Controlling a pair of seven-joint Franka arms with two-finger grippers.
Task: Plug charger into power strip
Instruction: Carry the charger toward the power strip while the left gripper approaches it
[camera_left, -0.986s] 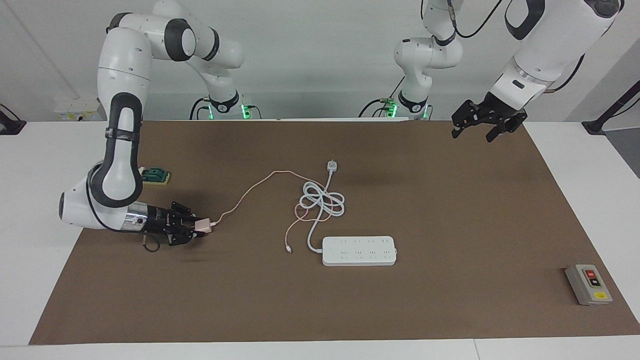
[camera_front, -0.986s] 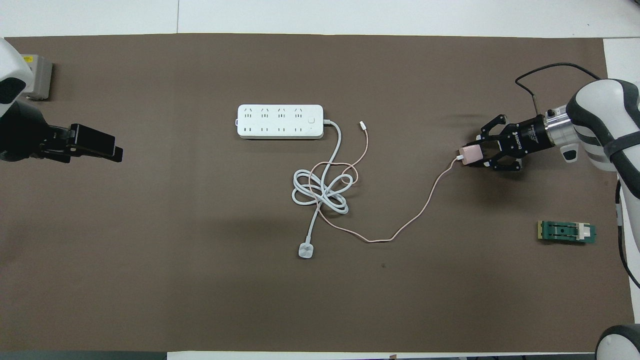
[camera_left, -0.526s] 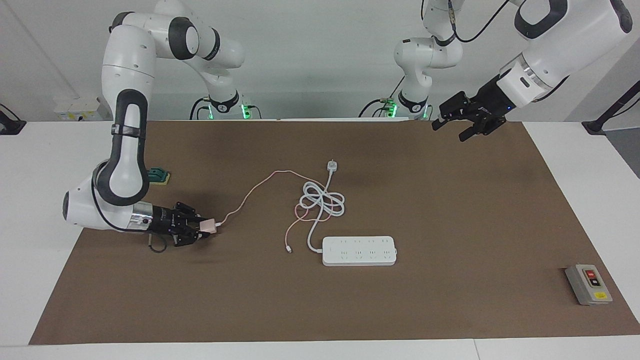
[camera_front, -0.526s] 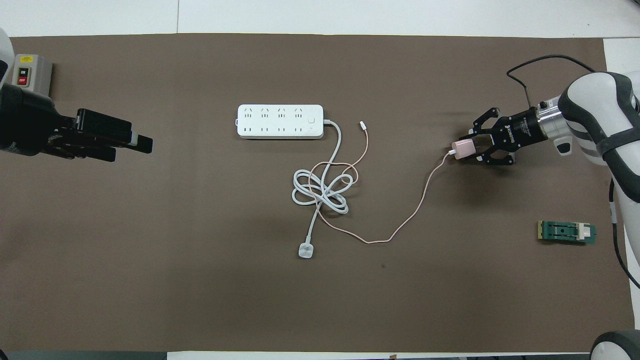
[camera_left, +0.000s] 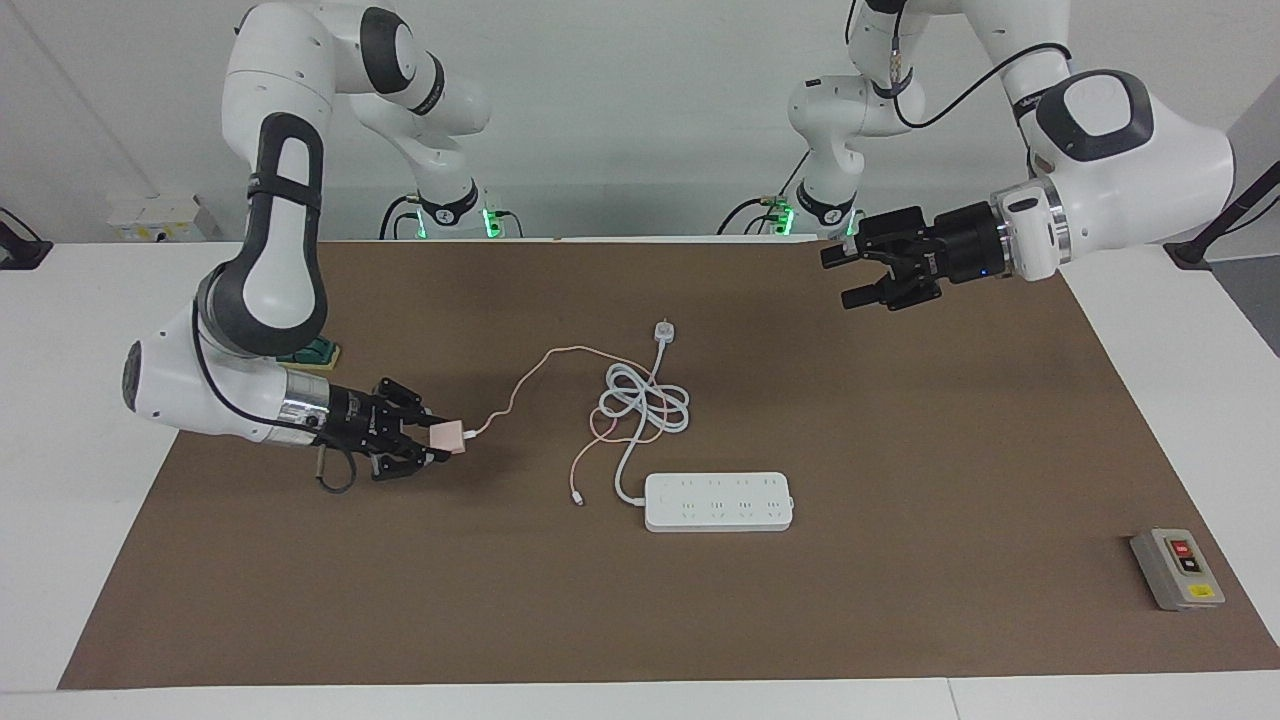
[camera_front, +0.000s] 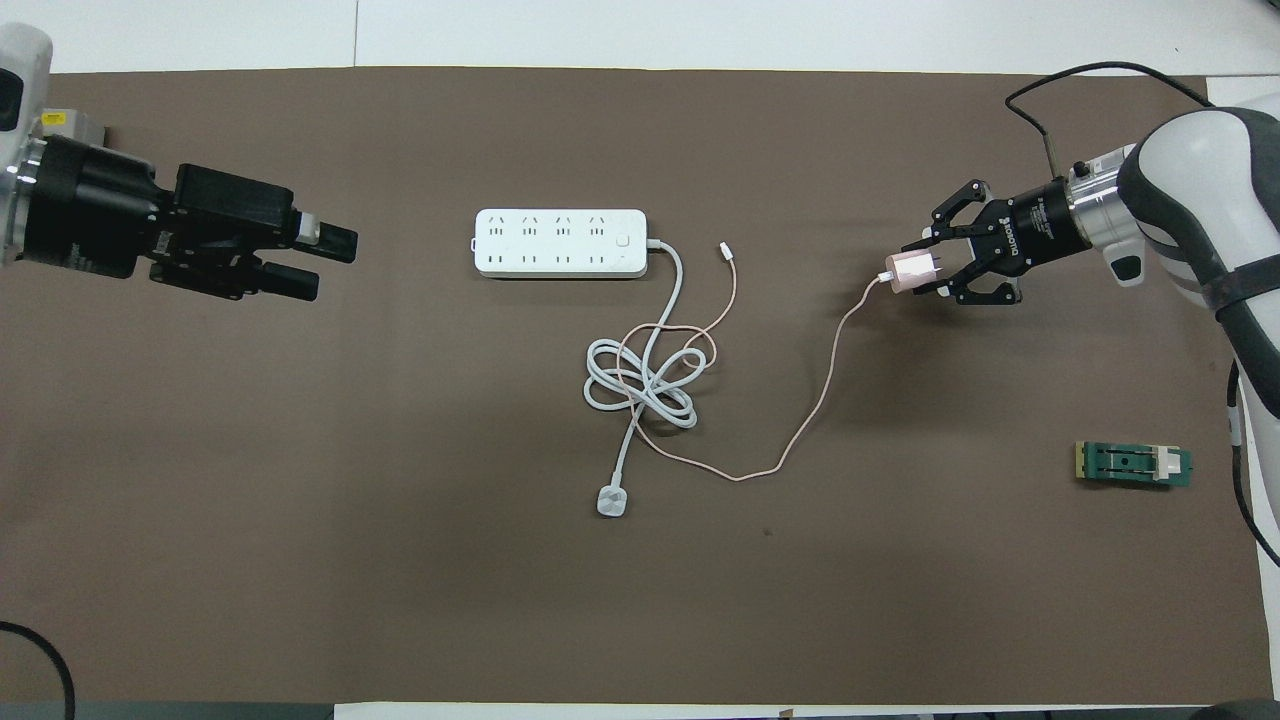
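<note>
A: So, the right gripper (camera_left: 440, 441) is clamped on the small pale-pink cube charger (camera_left: 447, 436), carrying it just above the brown mat (camera_left: 900, 600) away from the right arm's end of the table.

B: Has it moved?

A: Yes. A second ago it was closer to that end; now it has slid inward, toward the long flat white power strip (camera_left: 719, 501), and the thin pink cable (camera_left: 520, 382) trails after it with more slack in its bend.

B: And the strip?

A: Unmoved, near the middle of the mat, farther from the robots than its coiled thick white cord (camera_left: 643, 401). Charger and strip are well apart.

B: The other arm?

A: The left gripper (camera_left: 848, 277), jaws wide and empty, has swung in over the mat at the left arm's end, now pointing toward the middle.

B: Meaning?

A: Transport is under way, I'd judge; insertion is not yet begun. The left gripper may be coming to steady the strip. The cable crossing the cord could snag.
</note>
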